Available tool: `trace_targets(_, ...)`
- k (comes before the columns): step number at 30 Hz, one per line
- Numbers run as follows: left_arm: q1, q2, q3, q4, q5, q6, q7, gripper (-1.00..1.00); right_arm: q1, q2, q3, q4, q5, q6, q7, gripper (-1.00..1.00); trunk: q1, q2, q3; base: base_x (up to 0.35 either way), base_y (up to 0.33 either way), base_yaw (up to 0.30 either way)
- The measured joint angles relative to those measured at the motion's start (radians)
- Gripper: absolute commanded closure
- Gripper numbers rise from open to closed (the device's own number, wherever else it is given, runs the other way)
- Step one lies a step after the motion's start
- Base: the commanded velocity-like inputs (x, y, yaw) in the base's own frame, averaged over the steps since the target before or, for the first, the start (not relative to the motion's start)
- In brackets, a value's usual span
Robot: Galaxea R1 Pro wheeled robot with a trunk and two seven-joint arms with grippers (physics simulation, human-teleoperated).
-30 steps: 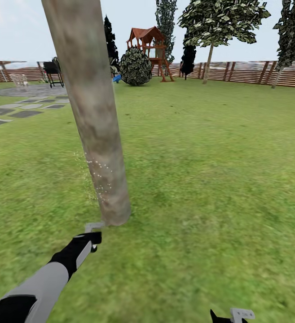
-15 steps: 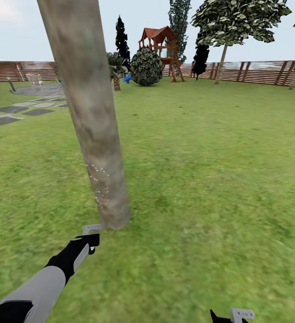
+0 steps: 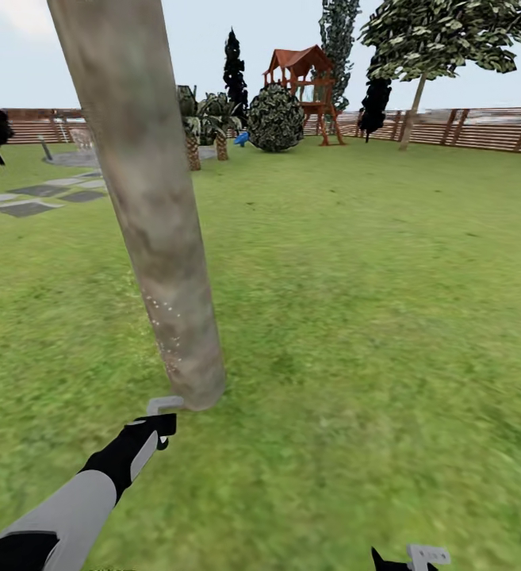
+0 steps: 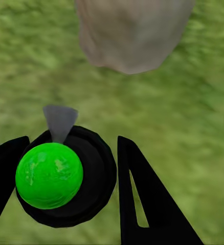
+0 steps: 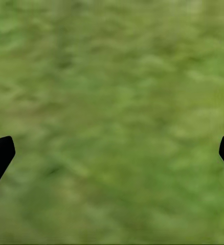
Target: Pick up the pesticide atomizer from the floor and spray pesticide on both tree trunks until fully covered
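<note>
A thick mottled grey-brown tree trunk (image 3: 161, 238) rises from the grass in front of me, leaning left, with fine white specks on its lower part. My left gripper (image 3: 163, 407) hovers just short of the trunk's base (image 4: 132, 35) and is shut on the pesticide atomizer (image 4: 66, 176). The atomizer is a round black body with a green ball on it, and its grey nozzle (image 4: 60, 121) points toward the trunk. Low at the right, my right gripper (image 3: 419, 557) hangs open over bare grass (image 5: 112, 127). A second tall tree (image 3: 411, 119) stands far back right by the fence.
Green lawn (image 3: 371, 317) stretches wide to the right and ahead. Grey stepping stones (image 3: 30, 208) lie at the far left. At the back are a brown slatted fence (image 3: 482, 127), a wooden play tower (image 3: 300, 79), a round bush (image 3: 276, 119) and short palms (image 3: 212, 127).
The head view has turned left, so the background has slid right and the trunk sits a little further left. Both arms hold the same place in the view.
</note>
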Motion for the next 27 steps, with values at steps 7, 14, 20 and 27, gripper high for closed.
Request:
trace_targets(7, 0.000, -0.001, -0.001, 0.000, -0.004, 0.001, 0.000, 1.00, 0.000, 0.000, 0.000, 0.000, 0.000, 0.000, 0.000, -1.00, 0.000, 0.000, 0.000, 0.024, -0.271, 0.215)
trace_targets(14, 0.000, -0.001, -0.001, 0.002, -0.004, 0.002, 0.001, 1.00, 0.000, 0.000, 0.000, 0.000, -0.001, 0.000, 0.000, -1.00, 0.000, 0.000, 0.000, 0.031, -0.274, 0.013)
trace_targets(20, 0.000, -0.001, -0.001, 0.002, -0.003, 0.002, 0.001, 1.00, 0.000, 0.000, 0.000, 0.000, 0.000, 0.000, 0.000, -1.00, 0.000, 0.000, 0.000, 0.132, -0.274, 0.190)
trace_targets(27, 0.000, -0.001, -0.001, 0.002, -0.003, 0.002, 0.001, 1.00, 0.000, 0.000, 0.000, 0.000, 0.000, 0.000, 0.000, -1.00, 0.000, 0.000, 0.000, 0.106, -0.274, 0.251)
